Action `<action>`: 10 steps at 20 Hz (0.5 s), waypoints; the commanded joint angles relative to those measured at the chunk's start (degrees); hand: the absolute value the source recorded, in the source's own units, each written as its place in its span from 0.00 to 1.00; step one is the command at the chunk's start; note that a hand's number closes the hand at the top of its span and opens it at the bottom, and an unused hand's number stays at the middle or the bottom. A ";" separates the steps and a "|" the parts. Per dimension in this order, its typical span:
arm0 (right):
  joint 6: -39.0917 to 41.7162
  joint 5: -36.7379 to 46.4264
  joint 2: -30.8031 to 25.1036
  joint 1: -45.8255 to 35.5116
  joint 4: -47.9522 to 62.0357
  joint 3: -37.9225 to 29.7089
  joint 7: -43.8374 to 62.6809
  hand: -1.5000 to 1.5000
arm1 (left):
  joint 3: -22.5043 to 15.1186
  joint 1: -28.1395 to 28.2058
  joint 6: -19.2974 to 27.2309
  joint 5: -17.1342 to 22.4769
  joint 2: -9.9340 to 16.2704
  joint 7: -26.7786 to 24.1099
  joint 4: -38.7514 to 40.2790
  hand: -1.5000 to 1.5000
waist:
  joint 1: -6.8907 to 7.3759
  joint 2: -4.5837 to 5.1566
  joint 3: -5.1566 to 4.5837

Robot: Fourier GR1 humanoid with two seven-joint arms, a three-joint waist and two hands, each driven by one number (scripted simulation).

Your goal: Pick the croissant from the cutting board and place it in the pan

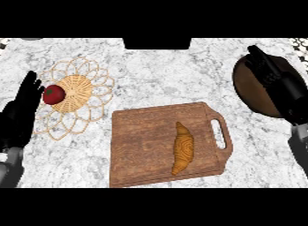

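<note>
- The croissant [183, 148] lies lengthwise on the right half of the wooden cutting board [143, 145], low in the frame's centre, touched by neither hand.
- The dark round pan [250, 90] sits at the upper right, well apart from the board.
- The right hand [265, 66] hangs over the pan, fingers straight, grasping nothing.
- The left hand [22, 106] rests released at the left edge, fingers up.
- Beside it, a red tomato [54, 94] sits on a woven trivet [84, 95] on the marble counter [163, 75].
</note>
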 commanded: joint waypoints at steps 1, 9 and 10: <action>-2.76 6.92 2.47 -1.04 -4.68 6.54 4.17 1.00 | 0.06 -1.77 -4.09 1.29 -1.51 -0.12 3.24 0.50 | -0.31 -1.50 0.16; -3.84 41.97 -5.41 -17.90 -1.48 26.74 6.81 0.00 | -11.72 -0.12 -11.05 6.54 -9.97 4.03 -1.60 0.50 | 2.54 -1.81 -0.37; -8.13 45.39 -0.74 -16.88 0.24 29.36 5.77 0.00 | -11.77 -0.24 -10.62 6.64 -10.67 4.10 -1.99 0.50 | 2.58 -1.33 0.03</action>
